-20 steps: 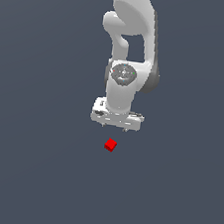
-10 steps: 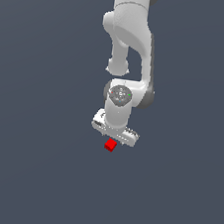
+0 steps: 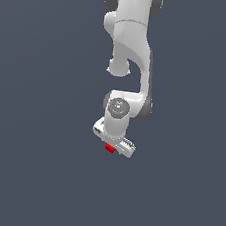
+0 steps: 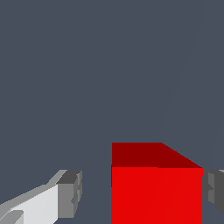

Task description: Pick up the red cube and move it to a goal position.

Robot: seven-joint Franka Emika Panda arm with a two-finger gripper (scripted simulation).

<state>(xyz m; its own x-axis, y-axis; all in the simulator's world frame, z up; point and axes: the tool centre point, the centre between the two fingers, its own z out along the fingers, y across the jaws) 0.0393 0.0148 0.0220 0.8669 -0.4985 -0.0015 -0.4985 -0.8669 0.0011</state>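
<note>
The red cube (image 3: 110, 148) shows only as a small red patch under the white hand in the exterior view. In the wrist view the red cube (image 4: 156, 188) is large and sits between the two fingers. My gripper (image 4: 143, 194) is open around it: one grey pad (image 4: 71, 194) stands off from the cube with a clear gap, and the other pad (image 4: 215, 192) is very near the opposite face. Seen from outside, the gripper (image 3: 112, 146) is low over the cube, and the white hand hides its fingertips.
The white arm (image 3: 128, 41) reaches down from the top of the exterior view. A plain dark grey floor (image 3: 32, 165) lies all around, with no other objects in view.
The arm has come down and forward onto the cube. The cube was in plain view below the hand a second ago and is now mostly covered by it, between the fingers.
</note>
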